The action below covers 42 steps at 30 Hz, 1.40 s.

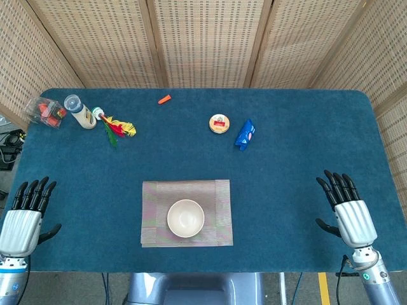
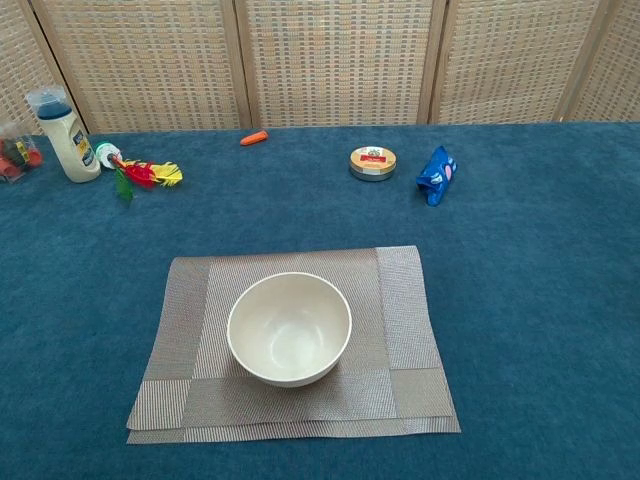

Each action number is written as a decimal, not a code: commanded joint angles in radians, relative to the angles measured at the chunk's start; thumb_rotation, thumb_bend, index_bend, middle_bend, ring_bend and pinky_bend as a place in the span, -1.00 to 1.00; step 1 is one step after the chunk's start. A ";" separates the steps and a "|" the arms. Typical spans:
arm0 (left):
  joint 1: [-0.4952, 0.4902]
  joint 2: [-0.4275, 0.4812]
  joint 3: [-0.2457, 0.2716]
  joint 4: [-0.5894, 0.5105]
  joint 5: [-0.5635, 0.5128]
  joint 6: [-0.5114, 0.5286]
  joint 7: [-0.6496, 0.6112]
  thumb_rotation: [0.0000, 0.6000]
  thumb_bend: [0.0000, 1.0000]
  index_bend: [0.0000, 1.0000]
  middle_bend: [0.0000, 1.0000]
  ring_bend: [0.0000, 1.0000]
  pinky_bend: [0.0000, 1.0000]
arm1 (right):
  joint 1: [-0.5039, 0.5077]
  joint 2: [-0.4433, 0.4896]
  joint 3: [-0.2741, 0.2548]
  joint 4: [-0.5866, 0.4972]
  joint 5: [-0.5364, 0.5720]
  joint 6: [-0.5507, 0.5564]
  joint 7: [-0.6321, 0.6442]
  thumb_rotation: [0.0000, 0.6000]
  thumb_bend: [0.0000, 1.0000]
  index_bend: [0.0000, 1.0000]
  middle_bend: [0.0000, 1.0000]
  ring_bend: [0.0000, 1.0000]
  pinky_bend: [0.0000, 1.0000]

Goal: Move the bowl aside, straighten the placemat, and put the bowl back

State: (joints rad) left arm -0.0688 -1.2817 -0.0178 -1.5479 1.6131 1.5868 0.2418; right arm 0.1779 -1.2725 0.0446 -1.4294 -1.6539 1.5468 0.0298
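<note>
Your left hand [image 1: 24, 213] and right hand [image 1: 346, 206] hover, fingers apart, above the blue-carpeted worktop [image 1: 286, 184]. Between them, the bowl [image 1: 186, 218] sits on the placemat [image 1: 216, 197]. Woven screens [image 1: 203, 38] stand behind.

Both views were bright and evenly lit from above, with sharp focus throughout. Shadows were soft and short; the bowl [image 2: 289, 328] cast only a faint rim of shade onto the placemat [image 2: 410, 330]. No glare showed on the blue tabletop [image 1: 292, 146]. The head view bowed slightly toward its edges.
</note>
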 commanded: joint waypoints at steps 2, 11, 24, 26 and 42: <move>0.000 -0.001 0.000 0.002 0.004 0.003 -0.001 1.00 -0.98 -1.00 -1.00 -1.00 -1.00 | 0.000 0.000 0.000 -0.002 0.001 -0.001 -0.001 1.00 -0.74 -0.78 -1.00 -1.00 -1.00; 0.003 0.000 0.003 -0.002 0.009 0.006 0.004 1.00 -0.98 -1.00 -1.00 -1.00 -1.00 | 0.001 0.003 -0.001 -0.007 -0.001 -0.004 0.001 1.00 -0.74 -0.78 -1.00 -1.00 -1.00; 0.000 -0.002 0.009 -0.007 0.020 0.001 0.008 1.00 -0.98 -1.00 -1.00 -1.00 -1.00 | 0.000 0.006 0.001 -0.007 0.005 -0.008 0.004 1.00 -0.74 -0.75 -1.00 -1.00 -1.00; -0.002 -0.002 0.012 -0.006 0.026 -0.002 0.005 1.00 -0.98 -1.00 -1.00 -1.00 -1.00 | 0.000 0.007 0.001 -0.010 0.007 -0.008 0.007 1.00 -0.74 -0.75 -1.00 -1.00 -1.00; -0.108 -0.020 0.006 -0.051 0.123 -0.100 0.025 1.00 -0.92 -0.47 -1.00 -1.00 -1.00 | -0.004 0.020 0.010 -0.020 0.016 0.000 0.035 1.00 -0.74 -0.72 -1.00 -1.00 -1.00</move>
State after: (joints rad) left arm -0.1622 -1.2962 -0.0079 -1.5855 1.7266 1.5019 0.2536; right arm 0.1747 -1.2527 0.0548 -1.4487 -1.6374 1.5458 0.0642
